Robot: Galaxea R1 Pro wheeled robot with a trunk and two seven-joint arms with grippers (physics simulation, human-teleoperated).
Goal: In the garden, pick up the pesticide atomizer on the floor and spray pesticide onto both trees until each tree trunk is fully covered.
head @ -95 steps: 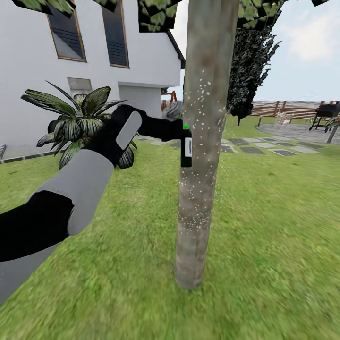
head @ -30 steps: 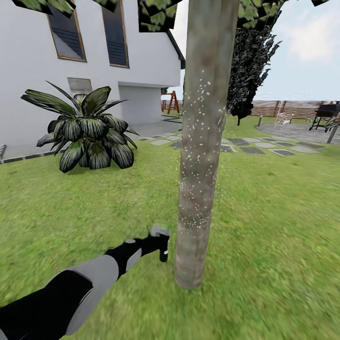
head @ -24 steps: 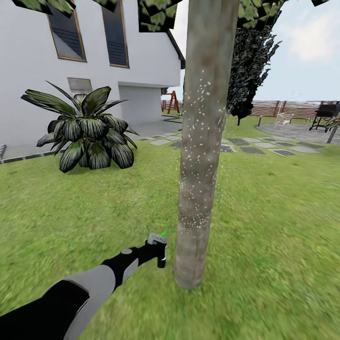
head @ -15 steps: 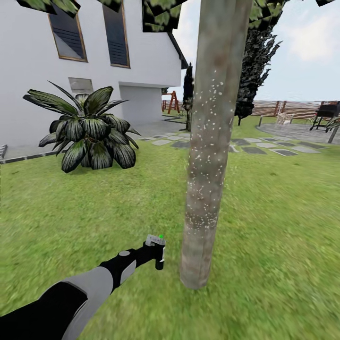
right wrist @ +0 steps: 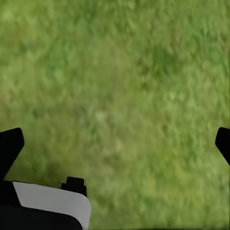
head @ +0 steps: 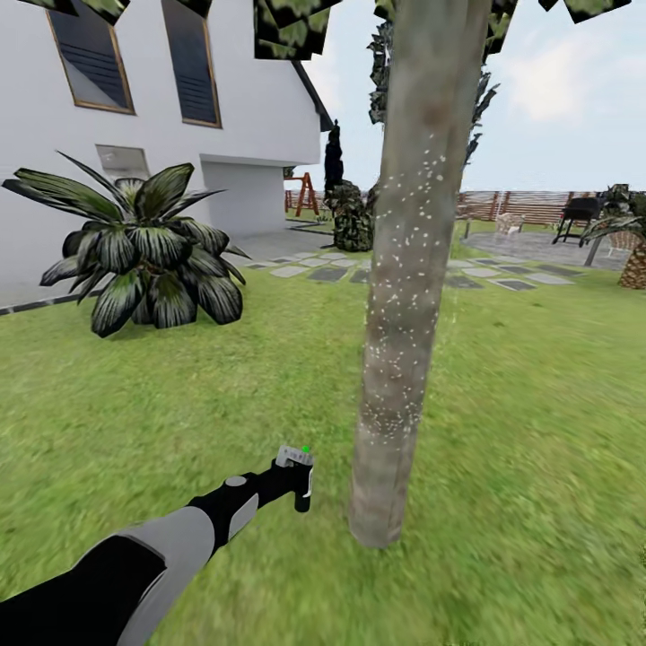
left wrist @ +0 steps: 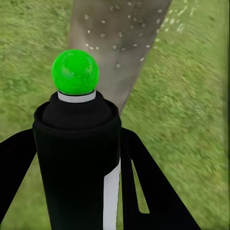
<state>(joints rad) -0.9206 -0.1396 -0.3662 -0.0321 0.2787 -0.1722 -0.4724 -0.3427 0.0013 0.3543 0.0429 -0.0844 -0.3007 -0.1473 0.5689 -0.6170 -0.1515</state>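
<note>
The left gripper (head: 299, 478) is clamped on one pesticide atomizer (head: 301, 473), low over the lawn (head: 538, 431) just beside the foot of the tree trunk (head: 404, 296). The bottle's long axis stands upright, dark body down and black top up, with one green dot on top. In the left wrist view the atomizer (left wrist: 76, 158) sits between the two black fingers (left wrist: 153, 191), its green dot uppermost and the trunk (left wrist: 117, 38) close behind it; which way the nozzle faces I cannot tell.

One trunk stands in view, straight and grey-brown, leaning slightly. White specks of pesticide (head: 404, 251) dot its middle stretch, dense in a band lower down (head: 390, 417); the bark at the very foot beneath that band looks bare. The atomizer hangs level with that bare foot, apart from the bark.

The right gripper (right wrist: 115, 143) has its two dark fingertips (right wrist: 9, 143) spread wide at the picture's edges, nothing between them but grass.

Behind, one spiky palm (head: 135, 260) stands by the white house (head: 161, 117). A run of stepping stones (head: 404, 274) crosses the lawn toward the slatted fence (head: 511, 205), near one barbecue (head: 579, 215).
</note>
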